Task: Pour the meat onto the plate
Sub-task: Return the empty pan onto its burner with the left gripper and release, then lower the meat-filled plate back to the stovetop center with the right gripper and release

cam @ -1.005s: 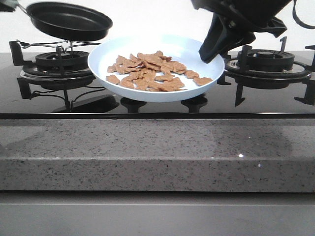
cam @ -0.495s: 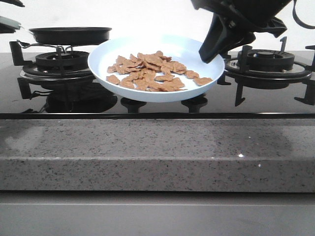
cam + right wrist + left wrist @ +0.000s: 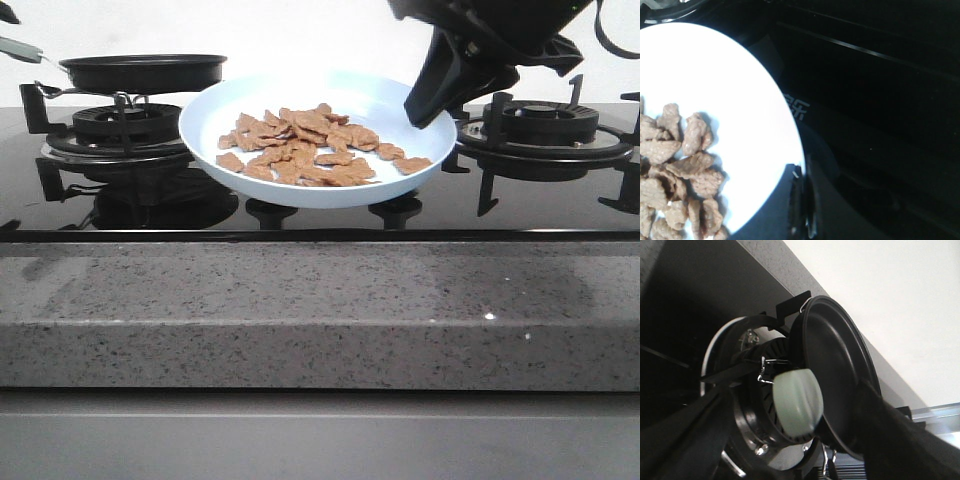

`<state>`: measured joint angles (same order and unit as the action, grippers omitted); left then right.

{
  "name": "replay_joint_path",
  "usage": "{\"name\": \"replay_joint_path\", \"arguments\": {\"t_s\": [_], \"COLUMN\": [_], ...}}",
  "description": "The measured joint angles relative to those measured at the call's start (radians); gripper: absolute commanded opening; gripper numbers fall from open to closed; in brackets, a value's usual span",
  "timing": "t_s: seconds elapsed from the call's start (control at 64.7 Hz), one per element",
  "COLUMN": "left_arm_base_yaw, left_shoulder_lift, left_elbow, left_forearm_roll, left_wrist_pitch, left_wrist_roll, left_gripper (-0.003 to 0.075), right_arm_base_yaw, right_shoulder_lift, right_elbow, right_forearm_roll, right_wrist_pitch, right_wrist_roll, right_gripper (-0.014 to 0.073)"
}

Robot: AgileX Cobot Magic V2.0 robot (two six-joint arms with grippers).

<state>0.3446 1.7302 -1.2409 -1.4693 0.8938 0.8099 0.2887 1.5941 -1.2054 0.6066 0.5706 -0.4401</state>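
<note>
The pale plate point(image 3: 217, 108) hangs tilted over the middle of the cooktop, and the heap of light-brown meat point(image 3: 308, 147) lies in it. My right gripper point(image 3: 426, 110) is shut on the plate's right rim; in the right wrist view the plate point(image 3: 740, 85), the meat point(image 3: 677, 165) and the gripper point(image 3: 801, 187) pinching the rim all show. An empty black pan point(image 3: 142, 71) rests on the left burner. Its pale green handle point(image 3: 796, 402) lies between the spread fingers of my left gripper point(image 3: 796, 390), which is open and does not touch it.
The left burner grate point(image 3: 118, 130) carries the pan, and a second grate point(image 3: 545, 132) stands at the right under my right arm. Black glass cooktop point(image 3: 300, 222) lies below the plate. A speckled grey counter edge point(image 3: 320, 310) runs across the front.
The pan came down from a tilt in the air onto the left burner. My left gripper has let go of the handle and drawn back to the left. The plate and right gripper stayed put.
</note>
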Motion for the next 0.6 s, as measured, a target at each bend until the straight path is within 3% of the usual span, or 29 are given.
{"name": "replay_joint_path", "arguments": {"t_s": [0.201, 0.309, 0.51, 0.603], "left_arm_base_yaw": [0.024, -0.003, -0.184, -0.283], "left_shoulder_lift": [-0.114, -0.212, -0.4, -0.49], "left_elbow": [0.0, 0.0, 0.065, 0.119], "left_forearm_roll": [0.164, 0.33, 0.645, 0.828], "left_wrist_pitch": [0.014, 0.031, -0.023, -0.077], "left_wrist_roll": [-0.02, -0.062, -0.189, -0.31], "left_gripper": [0.0494, 0.0494, 0.0494, 0.0494], "right_arm_base_yaw": [0.0, 0.0, 0.0, 0.0], "right_shoulder_lift": [0.0, 0.0, 0.0, 0.0], "right_elbow": [0.0, 0.0, 0.0, 0.0], "right_forearm_roll": [0.0, 0.0, 0.0, 0.0], "right_wrist_pitch": [0.0, 0.0, 0.0, 0.0], "right_wrist_roll": [0.0, 0.0, 0.0, 0.0], "right_gripper": [-0.0058, -0.0058, -0.0058, -0.0058]}}
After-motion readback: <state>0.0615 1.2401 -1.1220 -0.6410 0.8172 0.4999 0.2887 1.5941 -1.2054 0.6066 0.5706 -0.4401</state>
